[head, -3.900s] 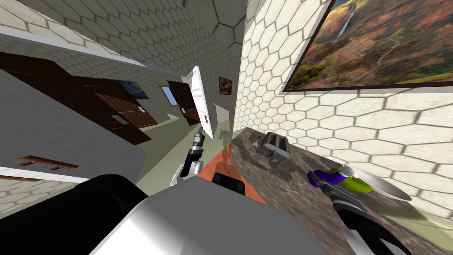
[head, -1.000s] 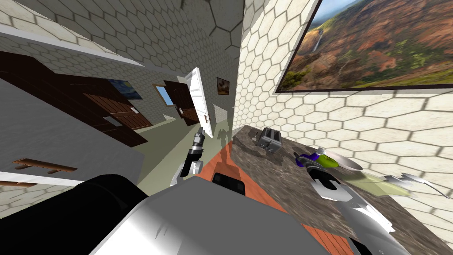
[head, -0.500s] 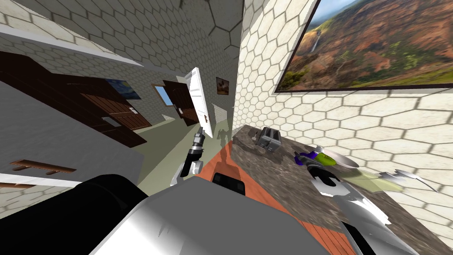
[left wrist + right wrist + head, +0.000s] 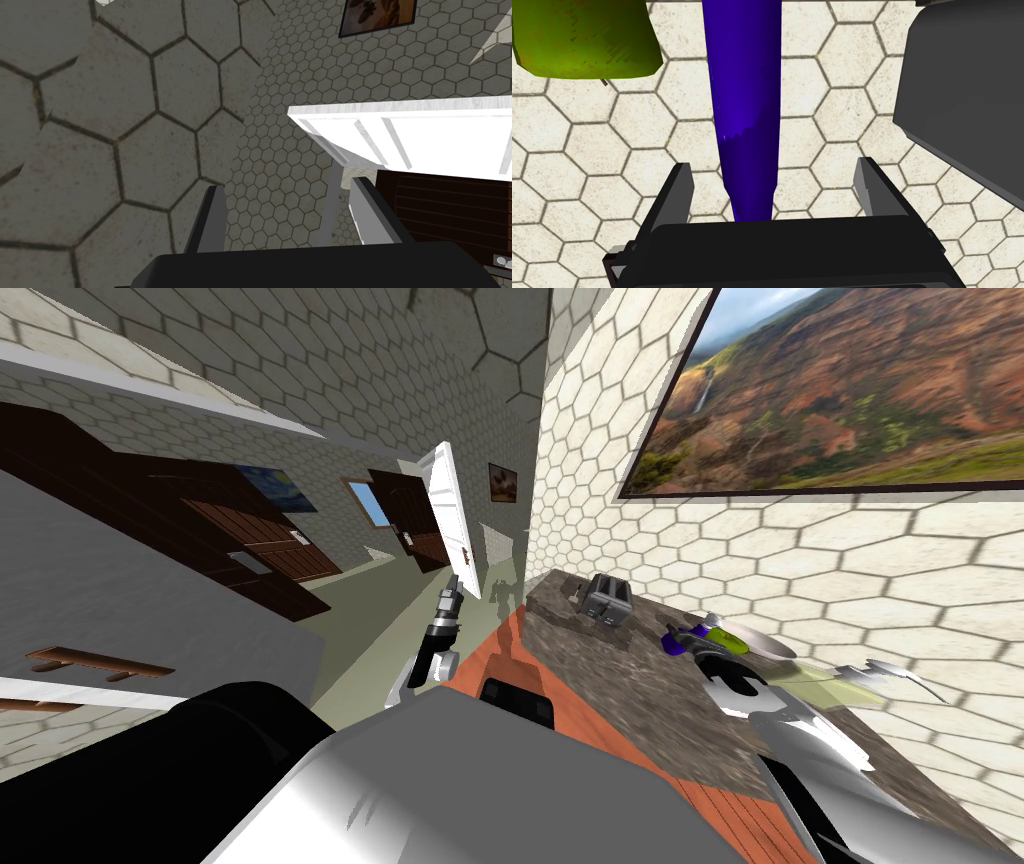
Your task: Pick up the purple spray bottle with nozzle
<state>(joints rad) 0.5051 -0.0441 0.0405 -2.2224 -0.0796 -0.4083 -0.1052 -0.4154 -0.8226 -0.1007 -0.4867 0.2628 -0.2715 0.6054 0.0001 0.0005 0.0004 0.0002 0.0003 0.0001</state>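
Between the fingers of the right claw (image 4: 773, 165), the purple bottle (image 4: 744, 100) runs straight out from the claw body, narrow end nearest it. The fingers are spread apart with a gap to the bottle on each side, so nothing is clamped. Past the fingertips, a green lump (image 4: 582, 40) sits off one side of the bottle and a dark grey toaster (image 4: 962, 100) off the other, with a hex-tile wall (image 4: 837, 140) behind. In the head view the right claw (image 4: 712, 660) is over a mottled brown counter (image 4: 600, 688), just short of the bottle (image 4: 683, 643). The green lump (image 4: 730, 640) is right beyond it against a pale dish (image 4: 770, 643), and the toaster (image 4: 608, 598) is farther along. The left claw (image 4: 452, 586) is held out well apart from the counter, with its fingers (image 4: 215, 215) spread too.
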